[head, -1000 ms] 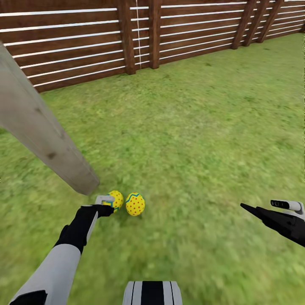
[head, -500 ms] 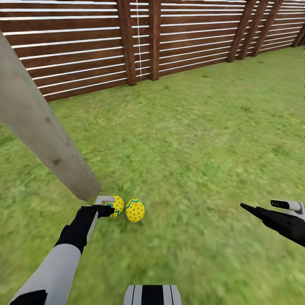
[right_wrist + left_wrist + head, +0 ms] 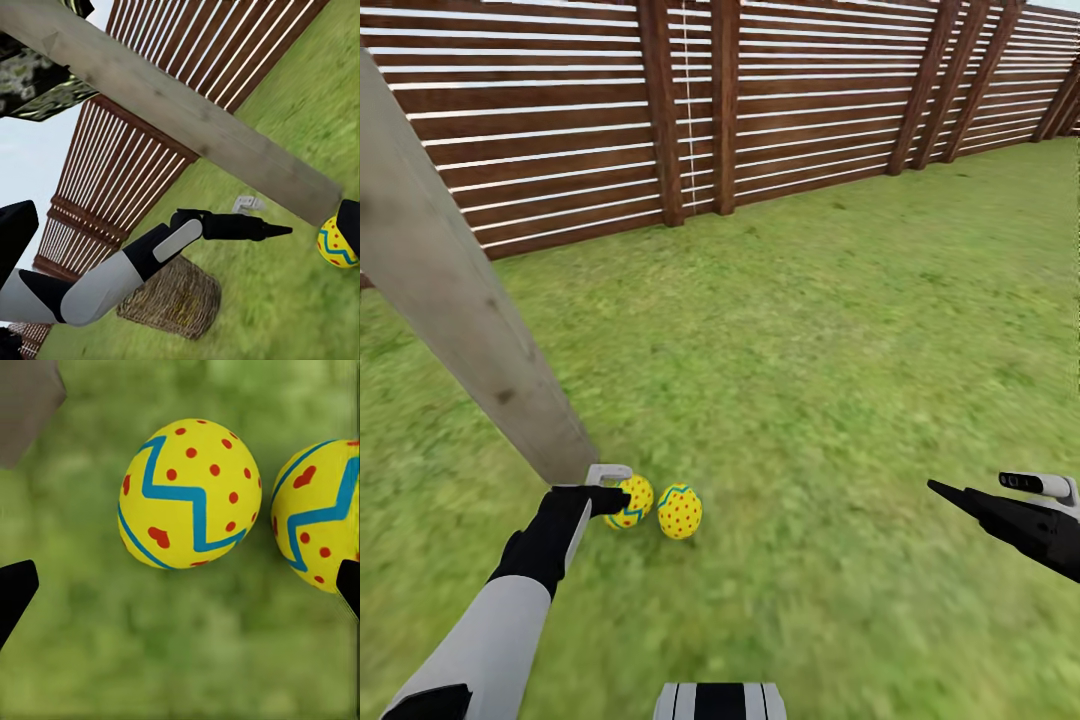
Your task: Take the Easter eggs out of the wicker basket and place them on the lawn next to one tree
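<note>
Left gripper (image 3: 610, 488) hangs low over the lawn (image 3: 840, 400), jaws spread wide; in the left wrist view both black tips (image 3: 15, 592) sit far apart with an egg on the grass between them. One egg (image 3: 190, 493) lies on the grass ahead of the open jaws, roughly centred between them, not touched. A second egg (image 3: 319, 514) lies just beside the first, out by one jaw tip, a narrow grass gap between the two. In the head view the same pair, first egg (image 3: 630, 500) and second egg (image 3: 679, 511), rest at the foot of the tree trunk (image 3: 470, 320).

Eggs: yellow, red dots, blue zigzag bands.

Right gripper (image 3: 1000, 490) is well apart from the eggs, held above the grass; cannot tell how its jaws stand.

The wicker basket (image 3: 172, 300) sits on grass behind the left arm (image 3: 150, 259), seen in the right wrist view. Open grass runs beyond the eggs up to the wooden slat fence (image 3: 760, 100).
</note>
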### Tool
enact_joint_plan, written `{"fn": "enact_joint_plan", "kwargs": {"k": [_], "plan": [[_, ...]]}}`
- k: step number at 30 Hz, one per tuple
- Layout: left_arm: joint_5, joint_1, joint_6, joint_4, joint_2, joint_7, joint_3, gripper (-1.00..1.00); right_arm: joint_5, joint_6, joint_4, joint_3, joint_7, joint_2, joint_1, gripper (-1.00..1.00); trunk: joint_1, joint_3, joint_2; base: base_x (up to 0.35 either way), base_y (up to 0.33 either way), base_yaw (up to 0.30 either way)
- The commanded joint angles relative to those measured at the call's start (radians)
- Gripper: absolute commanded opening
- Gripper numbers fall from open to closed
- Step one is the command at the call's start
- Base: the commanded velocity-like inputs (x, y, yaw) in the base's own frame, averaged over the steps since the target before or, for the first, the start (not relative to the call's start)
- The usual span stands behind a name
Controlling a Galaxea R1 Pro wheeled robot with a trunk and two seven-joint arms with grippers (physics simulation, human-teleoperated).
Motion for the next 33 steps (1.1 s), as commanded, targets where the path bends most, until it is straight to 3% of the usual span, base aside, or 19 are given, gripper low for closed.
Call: {"fn": "enact_joint_plan", "kwargs": {"k": [1,9,22,28,33], "plan": [[-0.011,0.0,0.004,-0.001,-0.001,-0.01,0.006,1.0,-0.002,0.007,0.0,0.0,0.001,0.0,0.0,1.0,-0.001,0.003,0.0,0.0,0.0,0.0],[-0.009,0.0,0.006,-0.001,-0.001,-0.014,0.006,1.0,-0.002,0.007,0.0,-0.001,0.001,0.0,0.0,1.0,-0.004,0.034,0.002,-0.032,0.0,0.0],[-0.008,-0.002,0.042,0.003,-0.001,-0.021,0.007,1.0,-0.005,0.007,0.0,-0.002,0.001,0.001,0.0,1.0,-0.01,0.084,0.005,-0.287,0.0,0.0],[0.039,-0.002,0.126,0.003,0.0,-0.027,0.007,1.0,-0.005,0.007,0.0,-0.002,0.001,0.001,0.0,1.0,-0.013,0.108,0.006,-0.181,0.0,0.0],[0.056,-0.003,0.17,0.003,0.002,-0.028,0.006,1.0,-0.006,0.007,0.0,-0.002,0.0,0.001,0.0,1.0,-0.015,0.127,0.007,-0.047,0.0,0.0]]}}
